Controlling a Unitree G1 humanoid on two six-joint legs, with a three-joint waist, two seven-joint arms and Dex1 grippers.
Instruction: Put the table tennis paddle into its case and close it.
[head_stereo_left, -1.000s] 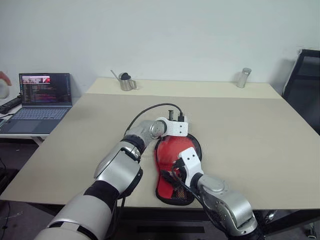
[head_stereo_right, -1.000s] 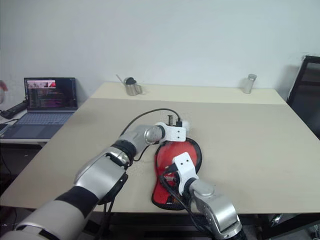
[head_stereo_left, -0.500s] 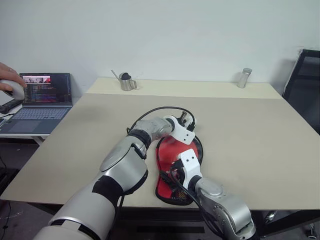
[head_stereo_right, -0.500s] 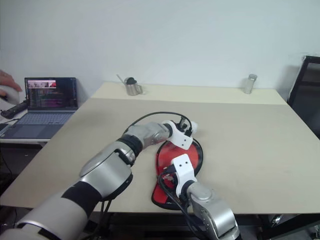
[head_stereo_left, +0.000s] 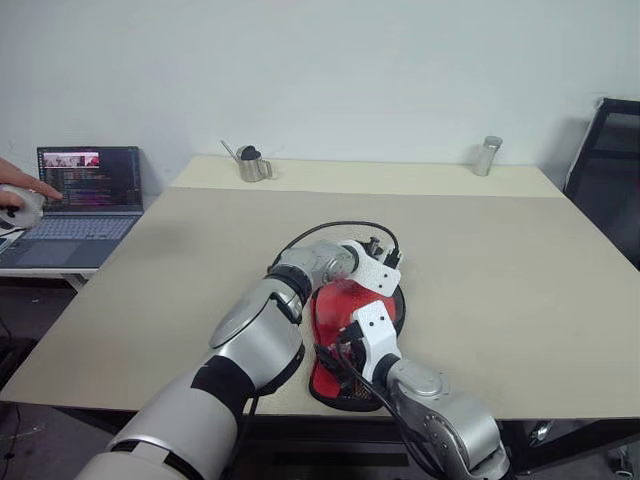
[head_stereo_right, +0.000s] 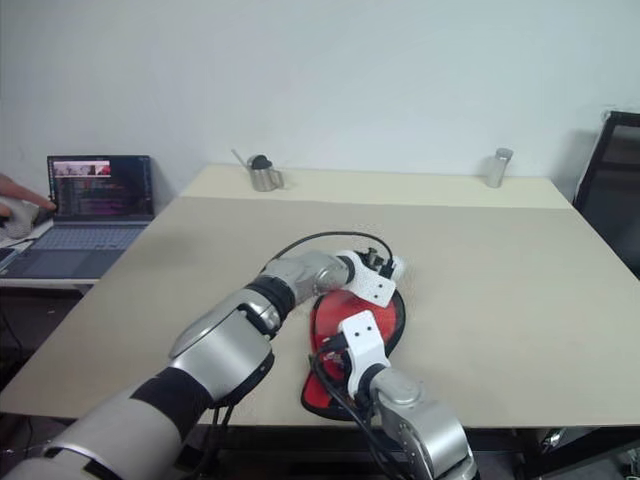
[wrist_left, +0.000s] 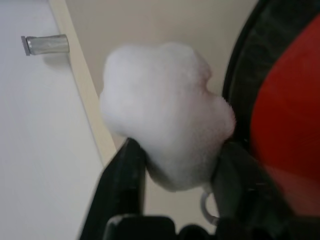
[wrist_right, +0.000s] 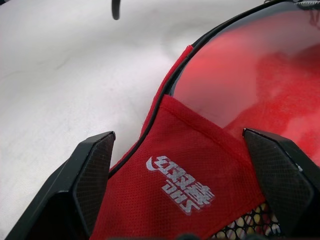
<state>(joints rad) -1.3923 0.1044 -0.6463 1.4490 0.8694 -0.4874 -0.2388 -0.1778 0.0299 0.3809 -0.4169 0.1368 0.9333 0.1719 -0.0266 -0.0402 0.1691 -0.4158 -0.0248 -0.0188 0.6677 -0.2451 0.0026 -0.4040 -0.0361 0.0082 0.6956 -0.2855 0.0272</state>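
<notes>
reaching in from the near table edge, the right gripper (wrist_right: 187, 190) hangs low over the handle end of the case (head_stereo_left: 345, 385), its two black fingers (wrist_right: 87, 170) spread wide with nothing between them. beneath them lies the red outer front with the white logo (wrist_right: 182, 182), and a strip of black mesh pocket shows at its edge. the right forearm rises from the table's near edge and angles forward and slightly toward the robot's left.

the case lies with its cover shut over the paddle on the beige table (head_stereo_left: 520, 290), black rim around a red front. the table tennis paddle (head_stereo_right: 355, 315) rests in it, its round red face up, most of it covered by the two wrists; its handle is hidden.

beyond that, the left arm stretches forward with the elbow bent, forearm crossing toward the robot's right, so its white wrist sits over the far rim of the case. the left gripper (wrist_left: 175, 165) points toward the robot's right and down, along that rim. its fingers stand partly apart with a white puffy lump (wrist_left: 165, 115) between them; whether they press on it i cannot tell.

farther off, a small metal pitcher (head_stereo_left: 252, 163) and a metal cylinder (head_stereo_left: 487, 155) stand near the far edge of the table, well apart. on the robot's left, a laptop (head_stereo_left: 85, 190) sits open on a side desk, with a person's hand (head_stereo_left: 18, 185) beside it.
</notes>
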